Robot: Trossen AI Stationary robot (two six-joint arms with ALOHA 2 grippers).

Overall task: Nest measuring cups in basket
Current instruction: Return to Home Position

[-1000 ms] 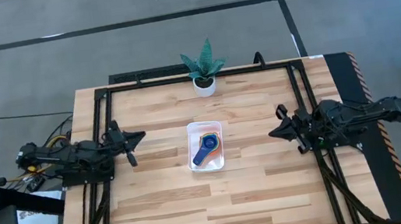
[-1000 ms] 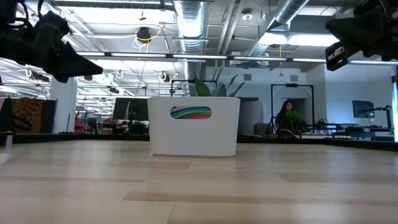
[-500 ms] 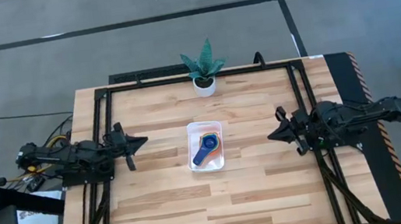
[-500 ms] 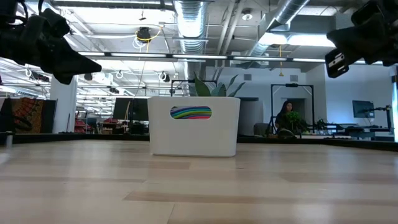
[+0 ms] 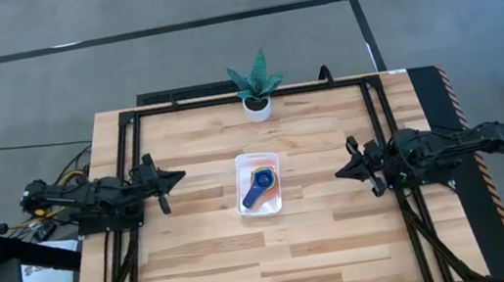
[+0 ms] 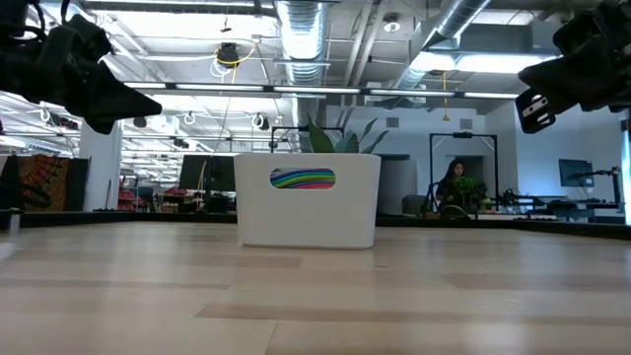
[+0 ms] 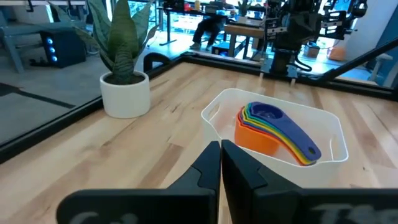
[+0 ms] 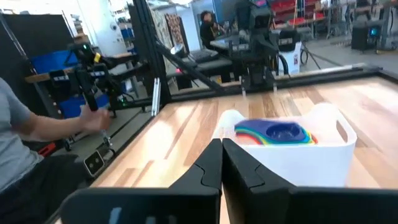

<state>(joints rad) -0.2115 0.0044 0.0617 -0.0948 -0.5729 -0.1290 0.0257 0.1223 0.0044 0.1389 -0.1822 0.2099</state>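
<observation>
The white basket (image 5: pixel 259 182) stands in the middle of the table. Inside it the measuring cups (image 7: pixel 273 127) lie nested in one stack, orange outermost, navy on top, handles together. In the right wrist view the stack (image 8: pixel 277 132) shows above the basket's rim. My left gripper (image 5: pixel 176 178) hovers shut over the table's left side, pointing toward the basket. My right gripper (image 5: pixel 340 170) hovers shut over the right side, also facing the basket. Neither touches anything.
A white plant pot (image 5: pixel 257 107) with a green plant stands near the far edge behind the basket. Bare wood lies between each gripper and the basket. A person (image 8: pixel 25 134) shows at the table's left side in the right wrist view.
My right gripper has sunk slightly. My left gripper has kept nearly still. The basket and cups have not moved.
</observation>
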